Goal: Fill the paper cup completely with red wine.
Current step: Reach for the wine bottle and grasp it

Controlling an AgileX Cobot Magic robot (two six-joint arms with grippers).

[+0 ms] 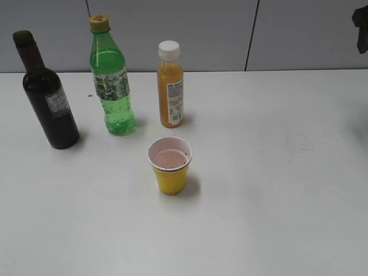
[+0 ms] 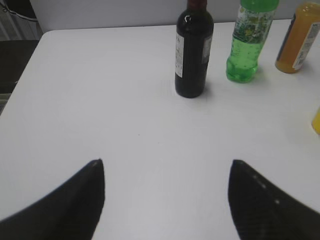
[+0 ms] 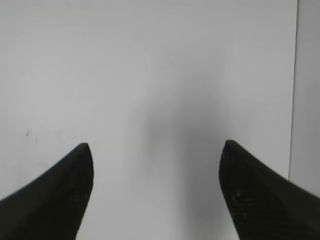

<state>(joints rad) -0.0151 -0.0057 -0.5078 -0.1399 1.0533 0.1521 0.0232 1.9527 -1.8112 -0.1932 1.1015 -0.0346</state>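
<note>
The yellow paper cup (image 1: 170, 165) stands upright near the middle of the white table, its inside showing a faint pinkish tint. A sliver of it shows at the right edge of the left wrist view (image 2: 316, 121). The dark wine bottle (image 1: 48, 96) stands upright at the back left, its mouth uncapped; it also shows in the left wrist view (image 2: 193, 50). My left gripper (image 2: 167, 162) is open and empty, well short of the bottle. My right gripper (image 3: 156, 145) is open and empty over bare table. A dark part of the right arm (image 1: 361, 27) shows at the top right.
A green soda bottle (image 1: 111, 79) with a yellow cap and an orange juice bottle (image 1: 171, 86) with a white cap stand behind the cup. Both show in the left wrist view: the soda (image 2: 248, 42), the juice (image 2: 299, 39). The table's edge (image 3: 293, 100) runs along the back.
</note>
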